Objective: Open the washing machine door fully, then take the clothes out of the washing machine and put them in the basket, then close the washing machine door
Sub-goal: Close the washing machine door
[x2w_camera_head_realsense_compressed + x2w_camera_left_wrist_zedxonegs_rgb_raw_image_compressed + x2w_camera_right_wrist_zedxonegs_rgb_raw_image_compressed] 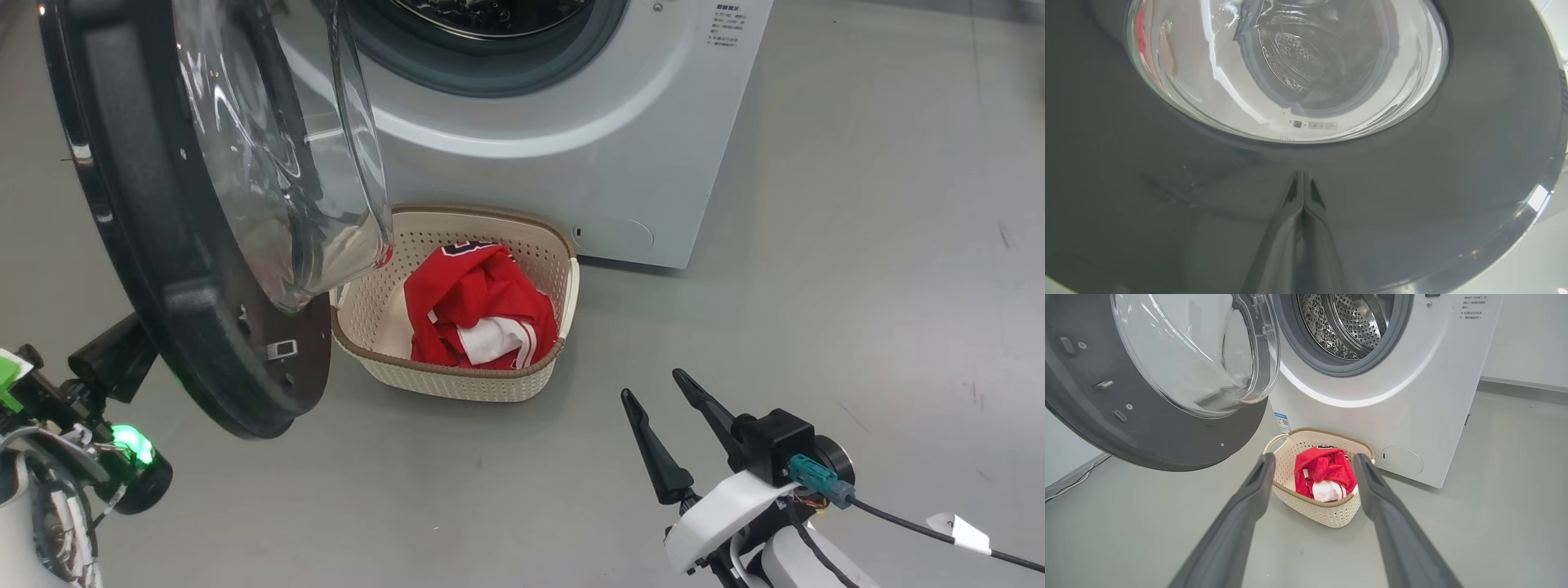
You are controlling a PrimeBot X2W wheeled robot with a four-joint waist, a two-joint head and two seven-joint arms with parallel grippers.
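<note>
The washing machine door (188,327) stands swung open at the left, its black rim and glass bowl hanging partly over the basket. The white washing machine (571,163) shows a bare steel drum (1347,326). On the floor before it, the cream basket (457,380) holds the red and white clothes (473,302). My right gripper (653,388) hovers open over the floor short of the basket (1327,512), the clothes (1327,469) showing between its fingers. My left gripper (1302,206) is shut, empty, with its tips against the door's glossy outer face (1167,183).
My left arm (82,408) sits low behind the door's outer side. Grey floor stretches to the right of the machine and around my right arm. A thin cable (1069,486) lies along the wall at the left. A pale wall (1523,335) rises behind the machine.
</note>
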